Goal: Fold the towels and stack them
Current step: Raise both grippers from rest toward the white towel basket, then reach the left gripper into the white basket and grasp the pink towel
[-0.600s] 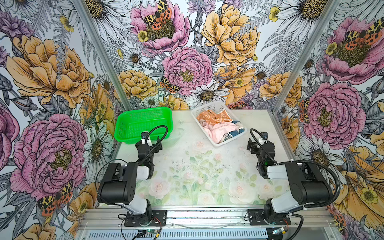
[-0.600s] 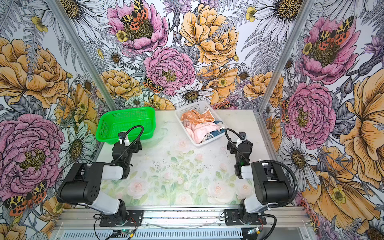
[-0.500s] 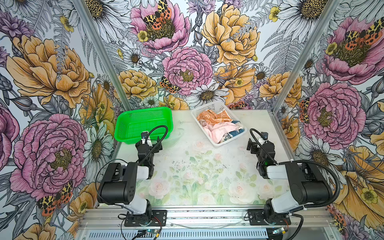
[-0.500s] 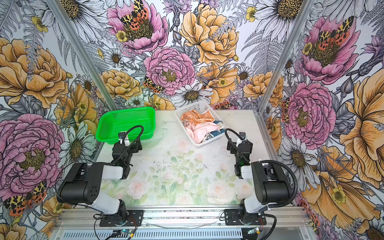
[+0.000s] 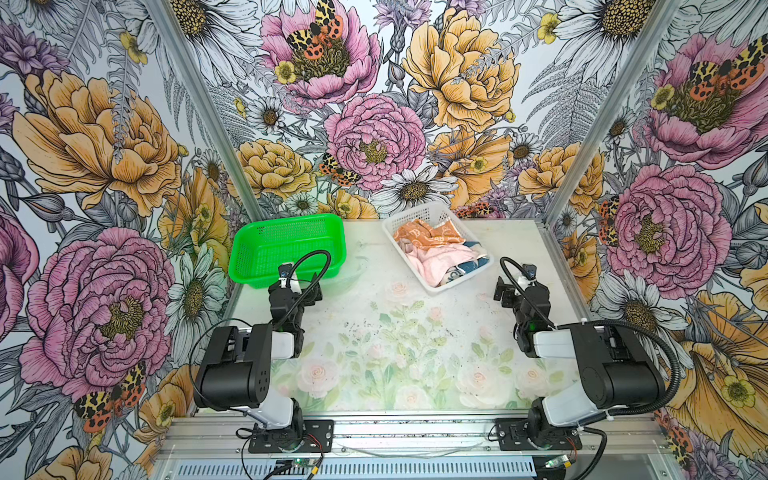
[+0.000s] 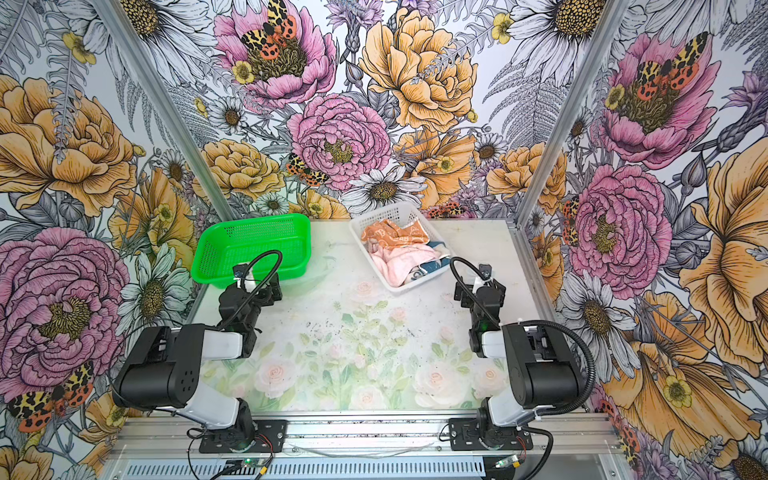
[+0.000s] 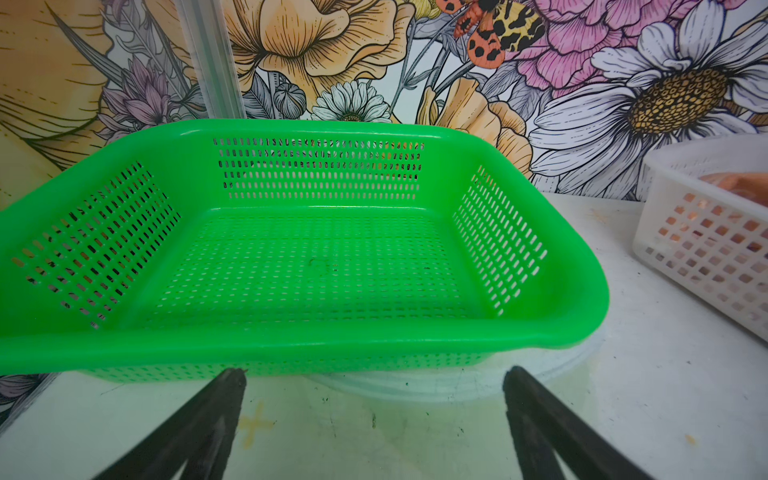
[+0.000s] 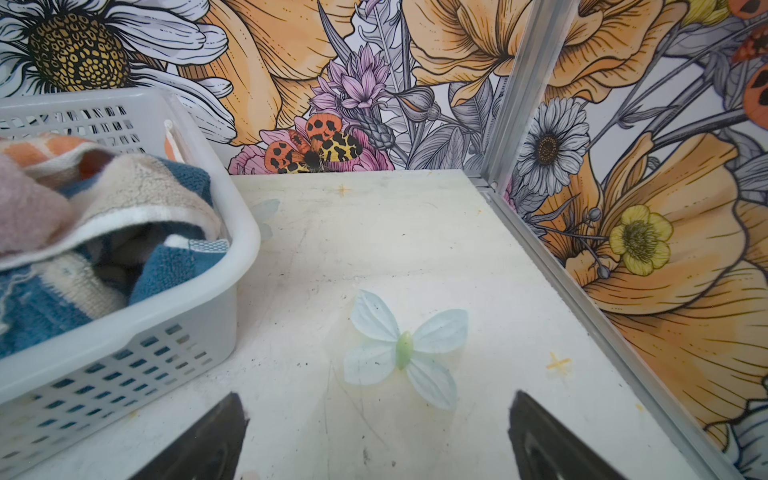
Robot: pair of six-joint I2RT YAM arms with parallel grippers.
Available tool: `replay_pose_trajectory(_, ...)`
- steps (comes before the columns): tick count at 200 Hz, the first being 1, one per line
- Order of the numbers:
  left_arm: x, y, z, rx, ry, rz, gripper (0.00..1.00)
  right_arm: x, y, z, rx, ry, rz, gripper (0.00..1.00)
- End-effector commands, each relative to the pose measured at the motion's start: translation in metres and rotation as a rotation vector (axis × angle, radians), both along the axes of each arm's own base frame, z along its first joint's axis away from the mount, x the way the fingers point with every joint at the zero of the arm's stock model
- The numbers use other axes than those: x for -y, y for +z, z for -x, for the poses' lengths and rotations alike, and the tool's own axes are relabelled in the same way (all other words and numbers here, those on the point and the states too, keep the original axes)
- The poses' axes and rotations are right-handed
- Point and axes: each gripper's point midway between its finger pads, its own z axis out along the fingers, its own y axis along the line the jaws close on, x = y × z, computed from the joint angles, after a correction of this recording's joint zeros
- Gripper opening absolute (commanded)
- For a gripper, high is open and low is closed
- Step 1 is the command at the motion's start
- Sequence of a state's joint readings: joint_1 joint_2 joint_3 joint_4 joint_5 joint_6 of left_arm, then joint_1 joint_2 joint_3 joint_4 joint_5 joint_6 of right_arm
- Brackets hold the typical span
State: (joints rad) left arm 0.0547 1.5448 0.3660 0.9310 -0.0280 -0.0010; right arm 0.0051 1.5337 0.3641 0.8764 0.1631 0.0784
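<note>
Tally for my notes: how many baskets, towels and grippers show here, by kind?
Baskets: 2, green basket, white basket
Towels: 3, orange towel, pink towel, blue towel, all in the white basket
Grippers: 2, left gripper, right gripper, both open
Total: 7

Towels (apparently three) crumpled in white basket

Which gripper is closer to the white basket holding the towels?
Right. The right gripper sits open just off the white basket, beside its near corner. The left gripper, also open, is across the table in front of the green basket.
</note>
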Motion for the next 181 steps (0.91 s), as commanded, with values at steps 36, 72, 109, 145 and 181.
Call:
replay_pose_trajectory(36,0.003,0.016,0.007,0.059,0.005,0.009,0.99,0.006,0.013,-0.001,0.060,-0.038,-0.001,1.00)
replay_pose_trajectory(72,0.030,0.068,0.036,0.110,0.123,-0.164,0.99,0.021,0.051,0.046,0.254,-0.163,0.005,0.99)
replay_pose_trajectory(109,0.107,0.109,0.040,-0.010,-0.022,-0.130,0.99,0.017,0.064,0.052,0.082,-0.177,-0.085,0.95)
replay_pose_trajectory(145,0.207,0.119,0.032,-0.173,-0.253,-0.197,0.99,-0.031,0.096,0.054,0.018,0.028,-0.292,0.97)
replay_pose_trajectory(181,0.293,0.114,0.014,-0.314,-0.428,-0.114,0.93,-0.073,0.103,0.049,-0.045,0.147,-0.391,0.97)
